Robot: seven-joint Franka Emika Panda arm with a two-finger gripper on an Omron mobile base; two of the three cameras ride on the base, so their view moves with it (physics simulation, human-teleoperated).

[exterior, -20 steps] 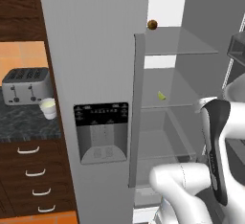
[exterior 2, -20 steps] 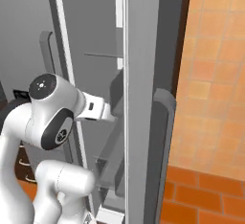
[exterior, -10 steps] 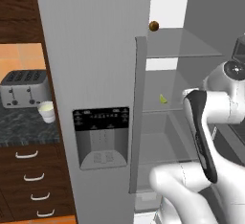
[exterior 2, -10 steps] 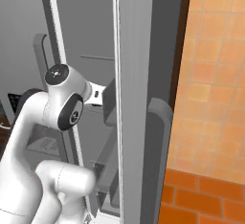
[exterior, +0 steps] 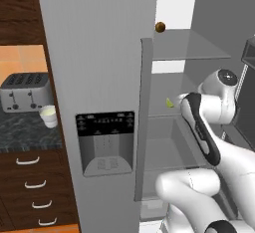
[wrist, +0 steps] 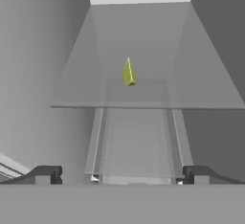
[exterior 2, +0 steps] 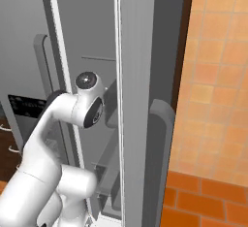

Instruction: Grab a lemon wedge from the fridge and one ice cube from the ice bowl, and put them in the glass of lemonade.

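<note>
- Gripper point(wrist: 122, 175): jaws spread wide, tips far apart at bottom of hand view, nothing between them, touching nothing.
- Gripper aimed into the open fridge point(exterior: 99, 38), facing the glass shelf point(wrist: 143, 94) head-on; front edge of shelf runs across the view above the tips.
- Lemon wedge point(wrist: 129, 72): yellow-green, on that glass shelf, toward its front edge, roughly centred btwn the side walls. Well apart from the tips.
- Left base view: wedge point(exterior: 170, 102) on mid shelf, just left of the arm's point(exterior: 201, 127) white wrist; arm reaches into the fridge from the right.
- Small brown ball point(exterior: 160, 27) on the upper shelf, near its back left corner, above the wedge.
- Fridge left door shut, black dispenser panel point(exterior: 105, 140) on it; right door swung open, seen edge-on in right base view w/ its long handle point(exterior 2: 157, 163).
- Glass of lemonade point(exterior: 48, 116) on the dark counter point(exterior: 25, 137) left of fridge, near its front edge, just right of the toaster point(exterior: 25, 91).
- Drawers point(exterior: 32, 187) under the counter, shut.
</note>
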